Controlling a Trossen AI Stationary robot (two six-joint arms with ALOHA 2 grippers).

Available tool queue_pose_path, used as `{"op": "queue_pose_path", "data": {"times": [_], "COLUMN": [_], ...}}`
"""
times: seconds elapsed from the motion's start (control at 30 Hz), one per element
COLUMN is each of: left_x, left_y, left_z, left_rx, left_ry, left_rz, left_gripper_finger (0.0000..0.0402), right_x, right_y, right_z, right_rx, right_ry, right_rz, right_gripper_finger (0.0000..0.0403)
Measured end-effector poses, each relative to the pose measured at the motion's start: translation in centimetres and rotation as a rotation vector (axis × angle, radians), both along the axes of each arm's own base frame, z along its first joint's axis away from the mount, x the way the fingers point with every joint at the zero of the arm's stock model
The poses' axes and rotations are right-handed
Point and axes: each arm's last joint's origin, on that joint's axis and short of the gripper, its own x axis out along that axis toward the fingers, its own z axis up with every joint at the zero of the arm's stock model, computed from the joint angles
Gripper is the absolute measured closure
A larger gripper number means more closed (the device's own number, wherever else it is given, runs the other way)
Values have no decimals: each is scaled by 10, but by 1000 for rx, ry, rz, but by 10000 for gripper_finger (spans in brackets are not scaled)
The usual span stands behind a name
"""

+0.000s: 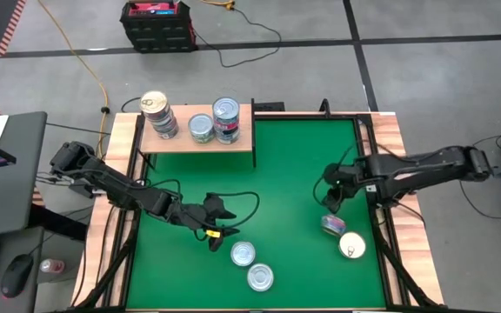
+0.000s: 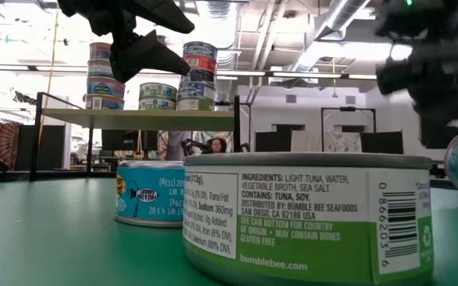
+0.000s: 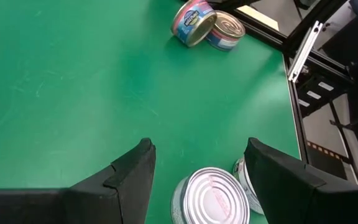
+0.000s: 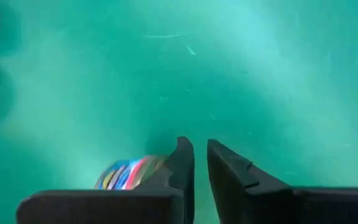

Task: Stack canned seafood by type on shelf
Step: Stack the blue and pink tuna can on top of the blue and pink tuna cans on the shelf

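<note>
Silver-lidded canned seafood (image 1: 214, 122) stands stacked on the shelf (image 1: 200, 143).

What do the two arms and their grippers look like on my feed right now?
Both arms are dark, near-black, built of jointed segments. The left arm has a thin black cable looping beside its wrist and a small yellow mark near the left gripper. The right arm looks the same, ending in the right gripper. Each gripper has two flat, wedge-shaped matte black fingers.
</note>
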Motion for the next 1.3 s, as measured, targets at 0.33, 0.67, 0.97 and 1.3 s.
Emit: {"op": "queue_pose_path", "data": {"times": [0.33,0.67,0.97,1.3], "left_x": [6,9,9,8], "left_y": [19,32,31,31], "left_z": [0,-3,-3,-4], "left_rx": [-33,-44,-50,-47], "left_ry": [-11,35,46,61], "left_rz": [147,92,53,27], "left_gripper_finger": [166,166,166,166], "right_x": [19,29,23,19], "right_y": [25,56,73,80], "right_z": [32,31,23,1], "right_rx": [36,69,-67,-38], "right_ry": [26,137,209,200], "right_rz": [249,268,284,260], "right_gripper_finger": [284,99,78,78]}}
